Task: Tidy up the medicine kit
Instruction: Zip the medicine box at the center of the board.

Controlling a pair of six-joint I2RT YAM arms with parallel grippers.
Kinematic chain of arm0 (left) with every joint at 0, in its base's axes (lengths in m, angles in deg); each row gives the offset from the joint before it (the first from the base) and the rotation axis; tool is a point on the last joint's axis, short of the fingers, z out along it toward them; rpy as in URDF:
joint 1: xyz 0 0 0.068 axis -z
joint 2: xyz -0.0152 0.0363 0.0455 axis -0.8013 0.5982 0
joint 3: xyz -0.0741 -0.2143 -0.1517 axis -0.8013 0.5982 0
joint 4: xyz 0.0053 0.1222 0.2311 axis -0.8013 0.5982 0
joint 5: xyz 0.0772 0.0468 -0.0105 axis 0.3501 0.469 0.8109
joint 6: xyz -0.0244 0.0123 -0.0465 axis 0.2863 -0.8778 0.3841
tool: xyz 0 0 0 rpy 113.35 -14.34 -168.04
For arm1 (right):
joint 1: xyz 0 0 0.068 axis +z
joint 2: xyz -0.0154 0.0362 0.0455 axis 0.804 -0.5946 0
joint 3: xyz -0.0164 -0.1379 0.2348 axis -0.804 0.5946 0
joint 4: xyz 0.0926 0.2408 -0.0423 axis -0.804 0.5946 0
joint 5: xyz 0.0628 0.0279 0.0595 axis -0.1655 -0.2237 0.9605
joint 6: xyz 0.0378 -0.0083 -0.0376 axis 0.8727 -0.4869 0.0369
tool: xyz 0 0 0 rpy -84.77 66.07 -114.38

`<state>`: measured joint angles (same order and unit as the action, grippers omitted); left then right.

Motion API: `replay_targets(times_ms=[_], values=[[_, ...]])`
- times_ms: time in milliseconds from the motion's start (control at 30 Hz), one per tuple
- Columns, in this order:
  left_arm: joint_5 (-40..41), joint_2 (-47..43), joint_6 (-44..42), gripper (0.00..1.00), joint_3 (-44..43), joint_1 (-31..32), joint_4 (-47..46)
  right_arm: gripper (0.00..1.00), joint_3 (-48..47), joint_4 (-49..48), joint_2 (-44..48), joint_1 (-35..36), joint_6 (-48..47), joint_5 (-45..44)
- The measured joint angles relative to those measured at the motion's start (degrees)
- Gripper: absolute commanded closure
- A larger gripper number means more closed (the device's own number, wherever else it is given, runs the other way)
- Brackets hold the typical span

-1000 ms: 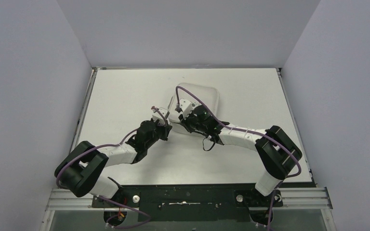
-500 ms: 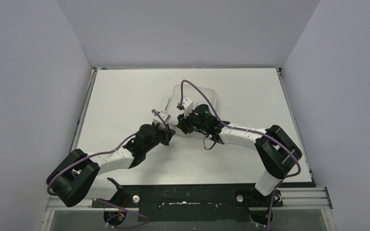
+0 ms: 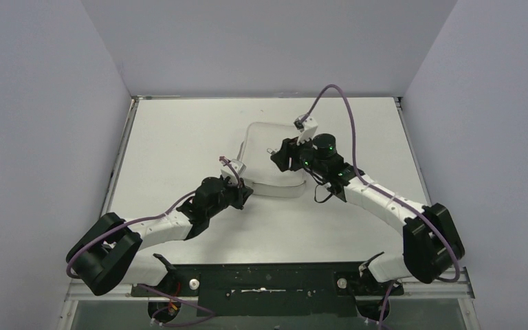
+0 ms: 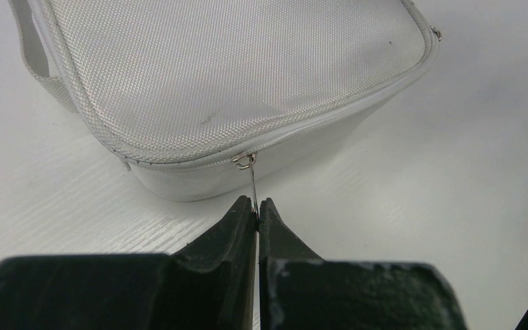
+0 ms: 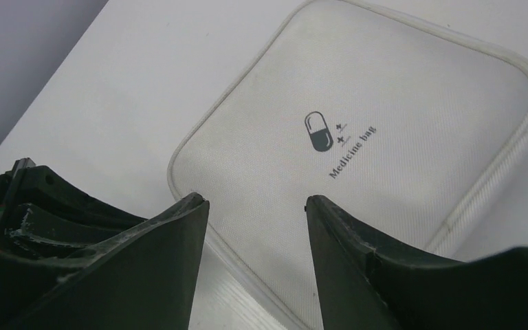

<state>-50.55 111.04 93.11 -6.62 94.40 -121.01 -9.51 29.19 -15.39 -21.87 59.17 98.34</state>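
Observation:
The medicine kit (image 3: 261, 144) is a pale grey-white woven fabric bag with rounded corners, a zip round its edge and a side strap. It lies flat and zipped mid-table. Its top (image 5: 385, 124) bears a dark pill logo (image 5: 318, 130) and the words "Medicine bag". My left gripper (image 3: 246, 191) is at the bag's near-left corner. In the left wrist view it (image 4: 258, 205) is shut on the thin metal zipper pull (image 4: 252, 180), and the bag (image 4: 234, 69) lies just beyond. My right gripper (image 3: 276, 157) hovers open and empty over the bag's top (image 5: 256, 201).
The white table (image 3: 179, 137) is walled in by grey panels on the left, back and right. The left arm's black wrist (image 5: 34, 213) shows at the lower left of the right wrist view, close to the right gripper.
My right arm has swung up and to the right, from the bag's near edge to above its top. My left gripper has stayed at the near-left corner, shifting slightly right.

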Motion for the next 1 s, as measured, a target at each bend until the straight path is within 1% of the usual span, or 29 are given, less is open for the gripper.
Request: replay_targets(times_ms=[67, 200, 333, 400, 567, 700, 833, 900, 1000], values=[[0.0, 0.0, 0.0, 1.0, -0.1, 0.0, 0.4, 0.39, 2.1, 1.6, 3.5, -1.0, 3.0, -2.4], [0.1, 0.0, 0.4, 1.0, -0.4, 0.0, 0.7, 0.41, 4.6, 5.2, 7.5, -5.4, 8.6, -6.7], [0.3, 0.0, 1.9, 1.0, -0.4, 0.0, 0.6, 0.42, 7.1, 7.7, 6.9, -12.7, 13.6, -7.9], [0.2, 0.0, 2.2, 1.0, -0.6, 0.0, 0.9, 0.43, 8.5, 8.4, 5.7, -14.2, 15.7, -7.9], [-0.5, 0.3, 3.5, 1.0, -1.7, 0.0, 2.0, 0.45, 12.4, 7.3, 3.8, -14.3, 20.3, -6.3], [-0.6, 1.3, 4.7, 1.0, -1.7, 0.5, 1.4, 0.5, 16.7, 1.6, 3.3, -13.6, 26.6, -5.3], [-0.6, 3.6, 4.9, 1.0, -1.9, 1.7, -0.5, 0.56, 18.1, -3.1, 2.5, -11.3, 31.8, -5.6], [-0.6, 4.7, 5.0, 1.0, -2.4, 2.2, -1.2, 0.58, 18.4, -4.8, 2.0, -9.5, 34.4, -6.4], [-0.7, 5.7, 4.9, 1.0, -3.2, 3.2, -1.7, 0.61, 19.0, -6.2, 1.8, -7.1, 38.0, -10.3]])
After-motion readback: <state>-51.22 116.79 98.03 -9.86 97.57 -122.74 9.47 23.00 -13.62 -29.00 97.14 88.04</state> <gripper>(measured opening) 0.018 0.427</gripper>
